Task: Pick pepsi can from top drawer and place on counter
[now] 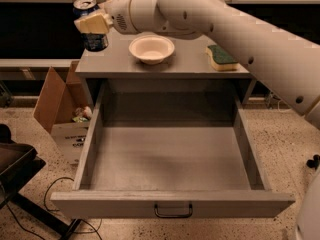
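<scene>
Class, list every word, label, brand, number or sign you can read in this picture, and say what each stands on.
No text here can be read.
On the small dark blue soda can, gripped by the gripper at the left rear corner of the grey counter: markings too blurred to read.
On the brown cardboard box left of the open grey drawer: dark print, too small to read.
</scene>
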Controlling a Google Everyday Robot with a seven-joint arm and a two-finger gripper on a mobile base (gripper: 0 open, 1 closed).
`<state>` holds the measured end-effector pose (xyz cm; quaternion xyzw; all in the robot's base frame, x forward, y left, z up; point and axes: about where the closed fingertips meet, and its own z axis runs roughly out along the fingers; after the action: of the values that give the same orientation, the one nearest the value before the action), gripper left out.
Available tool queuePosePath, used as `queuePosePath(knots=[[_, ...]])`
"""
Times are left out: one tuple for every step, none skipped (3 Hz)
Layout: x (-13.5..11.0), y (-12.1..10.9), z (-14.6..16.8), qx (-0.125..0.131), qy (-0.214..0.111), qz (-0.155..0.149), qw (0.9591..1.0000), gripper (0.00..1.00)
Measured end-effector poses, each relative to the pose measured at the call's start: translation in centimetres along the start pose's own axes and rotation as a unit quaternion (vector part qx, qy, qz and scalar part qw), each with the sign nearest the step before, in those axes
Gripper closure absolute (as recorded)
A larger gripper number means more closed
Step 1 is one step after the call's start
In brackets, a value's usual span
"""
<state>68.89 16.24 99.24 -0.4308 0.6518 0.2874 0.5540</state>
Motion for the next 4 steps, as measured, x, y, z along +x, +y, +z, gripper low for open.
queuePosePath(knots=[[-0.5,-3.0,1.4,0.024,-0.011,0.009,0.9996,1.00],[-1.8,-6.8,4.0,0.073,-0.019,0.014,0.9971,1.00],[-0.9,-11.0,6.8,0.129,-0.016,0.044,0.9905,1.00],[2.1,-14.8,8.0,0.186,-0.004,0.079,0.9793,1.00]])
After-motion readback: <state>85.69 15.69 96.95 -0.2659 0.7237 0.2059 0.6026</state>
